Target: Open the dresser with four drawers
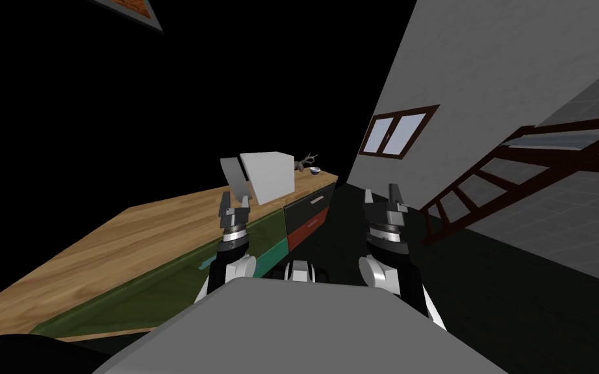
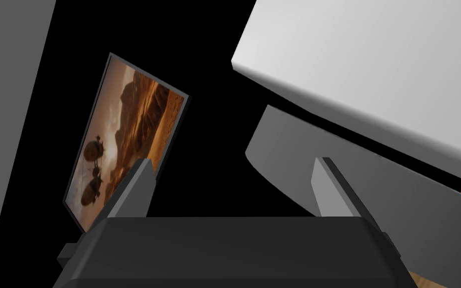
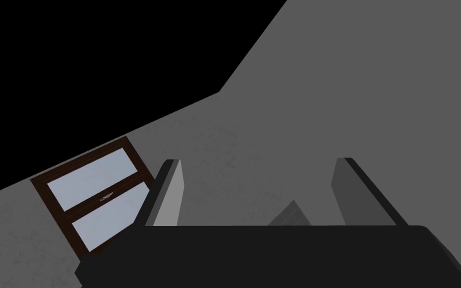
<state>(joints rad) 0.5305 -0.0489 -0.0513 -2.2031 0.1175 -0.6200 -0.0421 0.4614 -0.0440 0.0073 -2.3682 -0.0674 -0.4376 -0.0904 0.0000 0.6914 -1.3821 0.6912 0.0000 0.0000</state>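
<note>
dresser point(image 1: 129, 240): on your left, wood top; green, teal, black and red drawer fronts
box point(image 1: 269, 172): white, on the dresser top
left hand point(image 1: 234, 200): over the dresser's front edge, near the box, fingers wide, empty
right hand point(image 1: 381, 192): clear of the dresser, fingers wide, empty

the dresser point(image 1: 116, 243) is being shown with a light wood-grain top and drawer fronts point(image 1: 162, 286) in green, teal, black and red; the box point(image 1: 269, 174) is being rendered plain white.
</note>
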